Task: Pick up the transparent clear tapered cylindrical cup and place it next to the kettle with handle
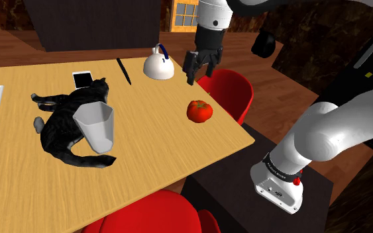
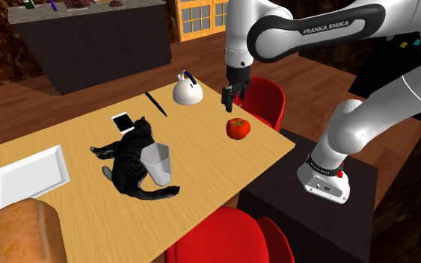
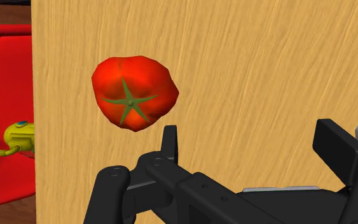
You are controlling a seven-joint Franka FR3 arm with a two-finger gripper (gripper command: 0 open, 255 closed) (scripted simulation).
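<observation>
The gripper (image 1: 199, 74) hangs above the bench (image 1: 165, 142) with its fingers released and empty, and the tomato (image 3: 133, 92) lies just beneath them. In the shoulder view the cup (image 1: 97, 126) sits well apart at about 8 o'clock from the gripper. It is mouth up and a little tilted, right against the cat (image 1: 62, 122). The kettle (image 1: 158, 65) is near the gripper at 9 o'clock. A good reach would likely travel high over the tomato, match the cup's lean, come in from the side away from the cat, and close gently, since the tapered wall could slip.
</observation>
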